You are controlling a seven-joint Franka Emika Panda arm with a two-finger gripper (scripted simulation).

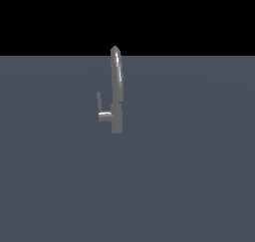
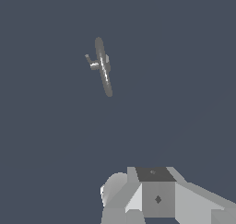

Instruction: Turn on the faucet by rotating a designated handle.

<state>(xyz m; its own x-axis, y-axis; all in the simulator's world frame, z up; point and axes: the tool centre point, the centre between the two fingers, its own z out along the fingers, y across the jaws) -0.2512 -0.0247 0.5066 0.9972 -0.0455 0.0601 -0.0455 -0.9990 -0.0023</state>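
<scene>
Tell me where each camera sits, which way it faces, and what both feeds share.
Exterior view: off the arm, level with the scene, looking side-on at the faucet upright on the floor; handle on this view's left; no robot visible.
Wrist view: on the wrist, high up, looking down at the faucet far off; part of the robot's hand body fills the frame's edge, fingertips unseen.
Shared: faucet, handle, floor.

Handle [image 1: 99,101] upright on stub — exterior view's left of faucet [image 1: 116,94].
</scene>
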